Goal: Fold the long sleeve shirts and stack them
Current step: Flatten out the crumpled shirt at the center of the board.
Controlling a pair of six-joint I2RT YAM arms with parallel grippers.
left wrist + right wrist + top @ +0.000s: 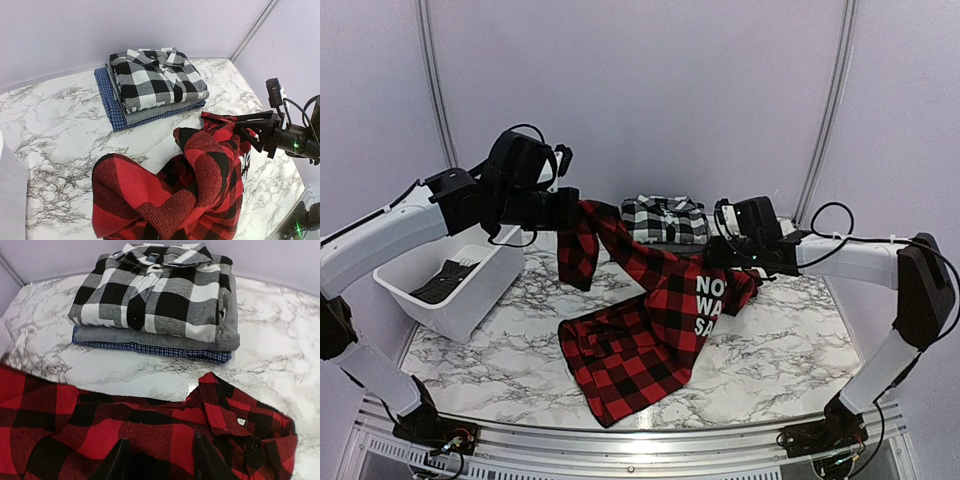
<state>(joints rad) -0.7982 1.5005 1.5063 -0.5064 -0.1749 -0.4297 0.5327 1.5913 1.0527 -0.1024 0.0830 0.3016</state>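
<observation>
A red-and-black buffalo check shirt hangs stretched between my two grippers, and its lower half lies on the marble table. My left gripper is shut on one end, raised at the back left. In the left wrist view the shirt hides its fingers. My right gripper is opening at the shirt near the collar, with the cloth between its dark fingers. A folded stack lies at the back, with the black-and-white plaid shirt on top, then a grey shirt and a blue one.
A white plastic tub with dark cloth inside stands at the table's left side under my left arm. White lettering shows on the hanging shirt. Purple walls close off the back and sides.
</observation>
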